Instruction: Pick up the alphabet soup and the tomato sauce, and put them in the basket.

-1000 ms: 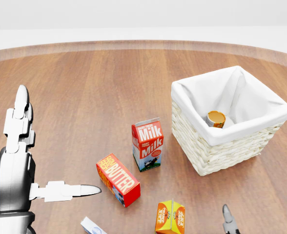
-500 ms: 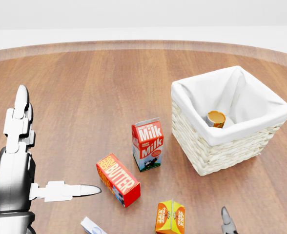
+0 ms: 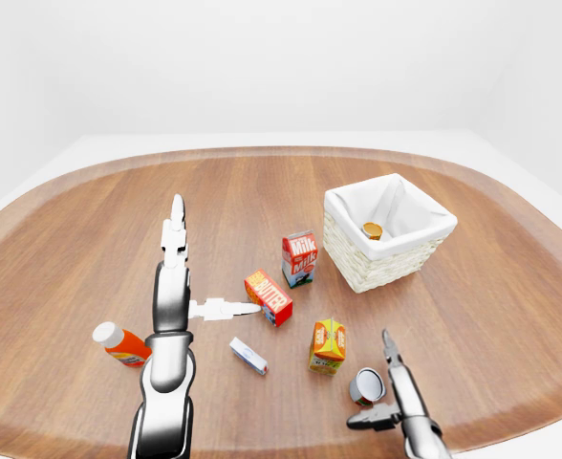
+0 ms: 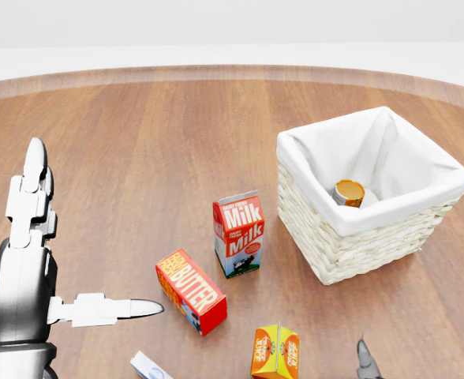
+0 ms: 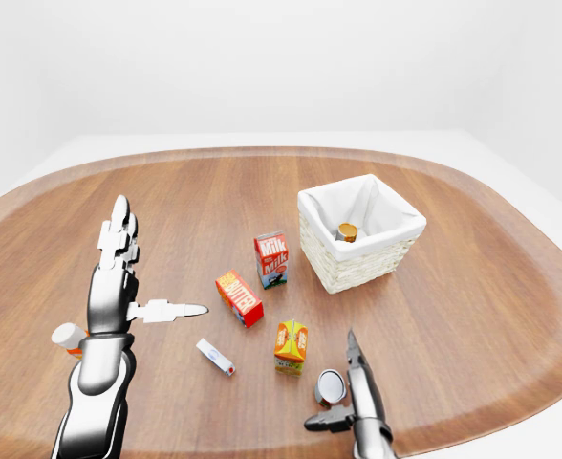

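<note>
A white-lined wicker basket [image 4: 350, 245] stands at the right of the head view, and a can with an orange-brown top [image 4: 349, 192] rests inside it. A second can [image 3: 362, 385] stands upright on the wooden table, near the bottom of the eye views, with its grey metal top showing. My right hand [image 3: 377, 381] is open beside that can: one finger points up along its right side and the thumb lies below it, and I cannot tell whether they touch it. My left hand [image 3: 190, 277] is raised at the left, open and empty.
A milk carton [image 4: 238, 233], a red butter box [image 4: 190, 290] and an orange juice carton [image 4: 275, 351] stand between my hands and the basket. A small white-and-blue box [image 3: 248, 356] and a bottle lying on its side [image 3: 121, 344] are at the lower left. The table's rounded edge [image 3: 510, 421] runs close below my right hand.
The tip of my right finger has sunk a little toward the bottom edge of the head view. The left hand and the objects have not moved.
</note>
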Motion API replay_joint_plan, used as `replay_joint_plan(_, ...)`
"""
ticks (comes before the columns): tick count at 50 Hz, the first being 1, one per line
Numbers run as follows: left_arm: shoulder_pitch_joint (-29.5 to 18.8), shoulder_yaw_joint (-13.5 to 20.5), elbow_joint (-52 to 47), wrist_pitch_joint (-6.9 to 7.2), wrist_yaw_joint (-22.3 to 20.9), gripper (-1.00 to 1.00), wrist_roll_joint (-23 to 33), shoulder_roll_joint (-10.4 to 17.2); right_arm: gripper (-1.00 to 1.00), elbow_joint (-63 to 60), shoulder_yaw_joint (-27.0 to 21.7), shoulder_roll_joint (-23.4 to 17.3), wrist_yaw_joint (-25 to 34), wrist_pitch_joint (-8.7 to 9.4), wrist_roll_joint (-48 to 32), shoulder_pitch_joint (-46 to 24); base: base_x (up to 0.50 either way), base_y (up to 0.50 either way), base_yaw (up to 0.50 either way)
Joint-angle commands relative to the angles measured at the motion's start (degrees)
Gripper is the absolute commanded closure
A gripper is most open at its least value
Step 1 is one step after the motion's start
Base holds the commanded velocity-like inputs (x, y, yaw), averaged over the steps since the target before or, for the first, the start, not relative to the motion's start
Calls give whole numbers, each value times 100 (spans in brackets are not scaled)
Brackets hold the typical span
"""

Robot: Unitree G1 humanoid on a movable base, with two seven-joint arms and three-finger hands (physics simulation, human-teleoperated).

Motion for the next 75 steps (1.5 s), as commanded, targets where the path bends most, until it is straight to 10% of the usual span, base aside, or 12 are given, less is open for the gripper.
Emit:
replay_joint_plan(1,-8,15,17,0,21,-100,3,2,-100,50,30,-13,-37,0,-44,-12,0,0,0)
replay_joint_plan(2,-8,15,17,0,21,-100,3,2,-100,49,31,-13,-37,0,-44,-12,0,0,0)
replay_joint_plan(3,-8,15,17,0,22,-100,5,3,21,63,34,-11,-69,0,-82,-4,0,0,0)
replay_joint_plan(4,-8,15,18,0,22,-100,3,2,88,81,39,-11,-80,0,-93,-6,0,0,0)
replay_joint_plan(5,-8,15,18,0,22,-100,3,2,100,123,40,-17,-99,0,-108,-23,0,0,0)
replay_joint_plan(75,-8,15,17,0,22,-100,4,3,100,-3694,-793,604,1857,0,1202,756,0,0,0)
